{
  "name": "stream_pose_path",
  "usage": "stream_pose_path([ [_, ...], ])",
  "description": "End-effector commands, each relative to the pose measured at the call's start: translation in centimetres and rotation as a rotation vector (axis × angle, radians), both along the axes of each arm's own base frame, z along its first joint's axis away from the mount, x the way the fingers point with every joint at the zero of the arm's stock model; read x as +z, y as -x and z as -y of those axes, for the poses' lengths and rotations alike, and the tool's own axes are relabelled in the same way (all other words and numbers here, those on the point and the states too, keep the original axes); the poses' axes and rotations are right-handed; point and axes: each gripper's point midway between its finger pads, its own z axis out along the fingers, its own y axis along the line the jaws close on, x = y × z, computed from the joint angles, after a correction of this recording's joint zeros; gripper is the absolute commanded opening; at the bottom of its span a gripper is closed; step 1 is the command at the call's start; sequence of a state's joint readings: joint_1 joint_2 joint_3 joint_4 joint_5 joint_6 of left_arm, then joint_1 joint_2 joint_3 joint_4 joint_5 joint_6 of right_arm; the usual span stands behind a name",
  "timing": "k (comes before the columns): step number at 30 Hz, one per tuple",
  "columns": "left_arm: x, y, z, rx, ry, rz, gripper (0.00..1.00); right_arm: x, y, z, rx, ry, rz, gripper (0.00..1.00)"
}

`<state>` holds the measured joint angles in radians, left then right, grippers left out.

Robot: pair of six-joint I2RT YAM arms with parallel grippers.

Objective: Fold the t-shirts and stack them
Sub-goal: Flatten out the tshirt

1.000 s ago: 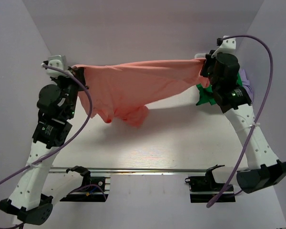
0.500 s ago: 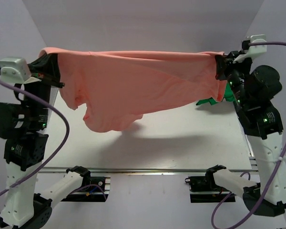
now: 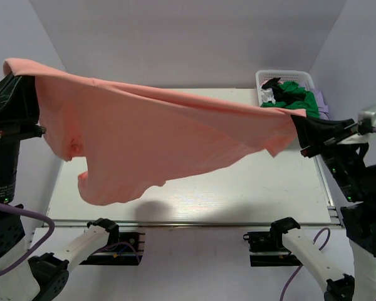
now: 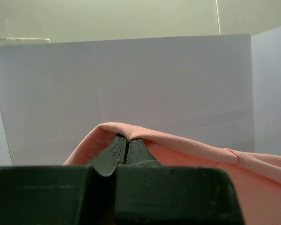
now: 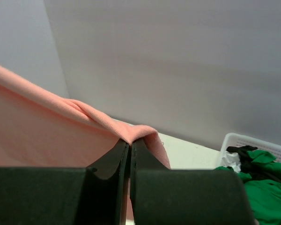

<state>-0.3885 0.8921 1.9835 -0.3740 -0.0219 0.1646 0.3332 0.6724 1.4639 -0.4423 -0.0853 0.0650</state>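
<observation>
The salmon-pink t-shirt (image 3: 156, 135) is held in the air above the worktop (image 3: 250, 188), stretched between the two arms. It is touching nothing else, as far as can be seen. The left end effector (image 3: 19, 84) is pressed together on one upper corner of the cloth, and the right end effector (image 3: 296, 119) is pinching the opposite corner. In both wrist views only a thin fold of the fabric is seen between the closed fingers. The left corner is held higher than the right one, so the shirt hangs tilted, and a loose flap sags low on the left side, towards the near edge of the worktop.

Several things could go wrong from here. Because so little cloth is gripped, a corner could be pulled out if the arms are moved further apart. If the shirt is lowered as it hangs, the sagging flap could be tucked under and a crease made, or it could be laid over the near edge. The green t-shirt (image 3: 294, 94) lies in the basket (image 3: 263, 76) close to the right arm and could be caught by it
</observation>
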Motion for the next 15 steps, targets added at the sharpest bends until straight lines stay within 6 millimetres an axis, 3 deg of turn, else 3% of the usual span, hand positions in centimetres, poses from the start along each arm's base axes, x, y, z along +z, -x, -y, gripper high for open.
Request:
stream_pose_path([
  [1,-0.2,-1.0,-0.3,0.045,-0.005,-0.013,0.0,-1.4,-0.6,0.1,-0.013,-0.06,-0.054,0.0],
  [3,-1.8,-3.1,0.3,0.051,-0.023,-0.069,0.0,-2.6,-1.2,-0.1,-0.012,-0.069,-0.098,0.0],
  [4,-2.6,-4.1,0.6,0.049,-0.007,-0.099,0.0,-4.7,-2.6,-0.6,-0.012,-0.079,-0.16,0.0],
  [6,-6.0,-7.8,1.4,0.073,-0.005,-0.175,0.0,-6.0,-3.8,-1.1,-0.011,-0.095,-0.189,0.0],
  [7,-7.3,-8.8,1.6,0.076,0.013,-0.2,0.0,-8.9,-5.2,-1.6,-0.012,-0.096,-0.247,0.0],
  [8,-11.2,-12.1,2.3,0.1,0.012,-0.291,0.0,-10.2,-6.1,-1.7,-0.026,-0.094,-0.276,0.0],
  [10,-13.9,-14.4,1.8,0.165,0.04,-0.334,0.0,-13.4,-7.8,-1.9,-0.056,-0.078,-0.351,0.0],
  [11,-18.0,-17.7,2.0,0.213,0.062,-0.422,0.0,-16.7,-9.5,-1.5,-0.116,-0.056,-0.436,0.0],
  [12,-20.1,-19.1,2.5,0.218,0.044,-0.458,0.0,-18.1,-10.1,-1.5,-0.136,-0.061,-0.477,0.0],
  [13,-24.2,-21.0,3.3,0.227,0.007,-0.528,0.0,-19.1,-10.7,-1.3,-0.158,-0.062,-0.503,0.0],
  [14,-26.0,-22.1,3.1,0.252,0.003,-0.556,0.0,-22.6,-11.5,-1.8,-0.159,-0.054,-0.592,0.0],
  [15,-27.7,-23.8,3.8,0.255,-0.006,-0.573,0.0,-23.3,-12.6,-2.6,-0.14,-0.051,-0.598,0.0],
])
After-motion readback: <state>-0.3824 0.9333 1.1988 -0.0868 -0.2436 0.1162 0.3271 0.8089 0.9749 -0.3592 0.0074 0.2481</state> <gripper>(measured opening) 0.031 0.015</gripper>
